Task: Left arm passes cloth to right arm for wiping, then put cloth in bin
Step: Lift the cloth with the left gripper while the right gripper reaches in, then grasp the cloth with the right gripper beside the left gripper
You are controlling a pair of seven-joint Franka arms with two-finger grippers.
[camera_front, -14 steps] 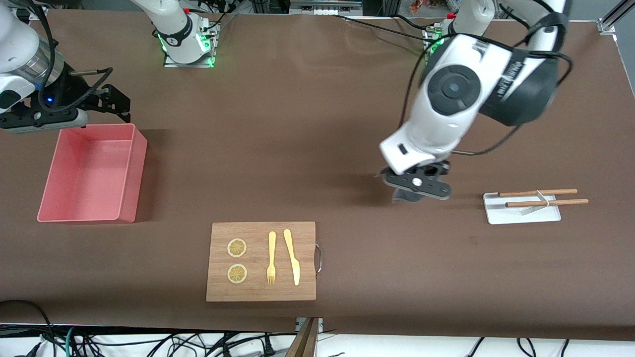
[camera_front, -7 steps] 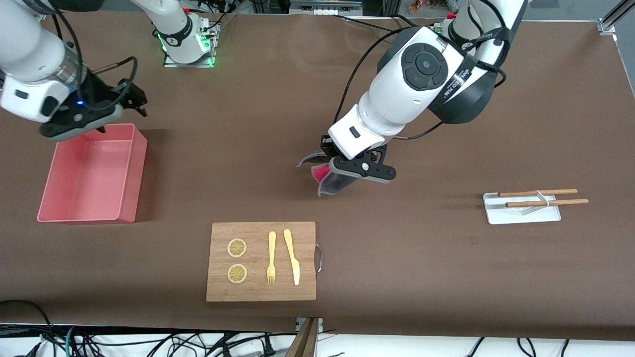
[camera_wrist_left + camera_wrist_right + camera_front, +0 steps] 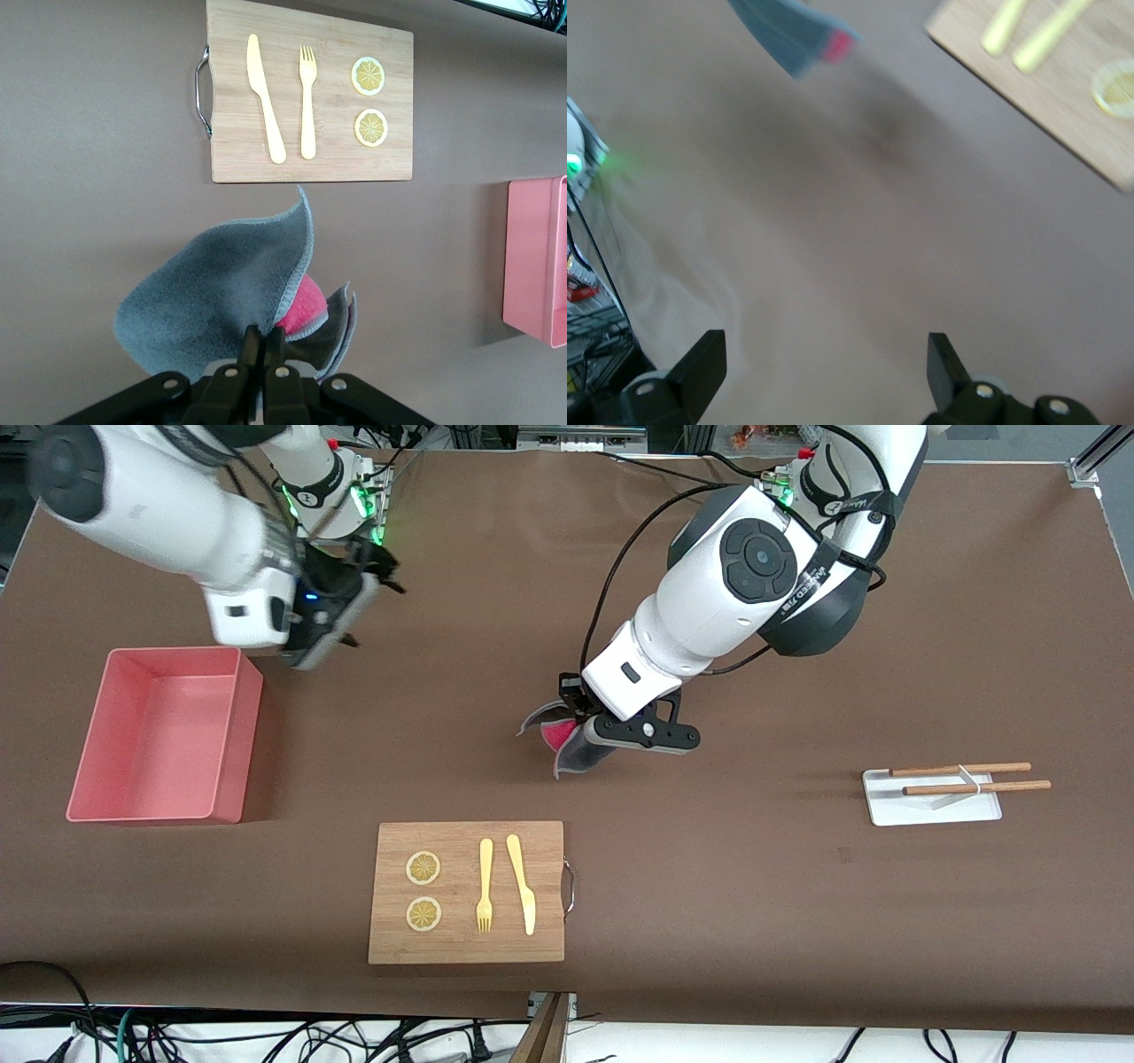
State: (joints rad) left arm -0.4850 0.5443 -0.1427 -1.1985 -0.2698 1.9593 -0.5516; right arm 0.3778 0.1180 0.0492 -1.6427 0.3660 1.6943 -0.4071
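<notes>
**Operator:** Right, starting at the left of the front view, I've got the bin (image 3: pixel 159 735) sitting on the table (image 3: pixel 797 921) toward the right arm's end, nothing in it that I can see. Just above and to the right of it in the frame is the right gripper (image 3: pixel 332 615), up in the air over bare table beside the bin's upper corner.

**Supervisor:** Its fingers?

**Operator:** Spread wide, with nothing between them; the right wrist view shows both tips (image 3: pixel 824 367) apart over brown table.

**Supervisor:** And the middle of the frame?

**Operator:** Low centre there's the cutting board (image 3: pixel 467 892), with two lemon slices (image 3: pixel 423 890), a fork (image 3: pixel 485 886) and a knife (image 3: pixel 522 883) on it. Above that, in mid-frame, I have the left gripper (image 3: pixel 589 748) hanging over open table, fingers clamped tight on the cloth (image 3: pixel 554 735). In the left wrist view the cloth (image 3: pixel 230 292) droops from the pinch, grey face outward, a pink-red fold showing at the centre.

**Supervisor:** Anything at the right?

**Operator:** A small white tray (image 3: pixel 930 804) with two wooden sticks (image 3: pixel 966 777) laid across it, well apart from the left gripper.
</notes>
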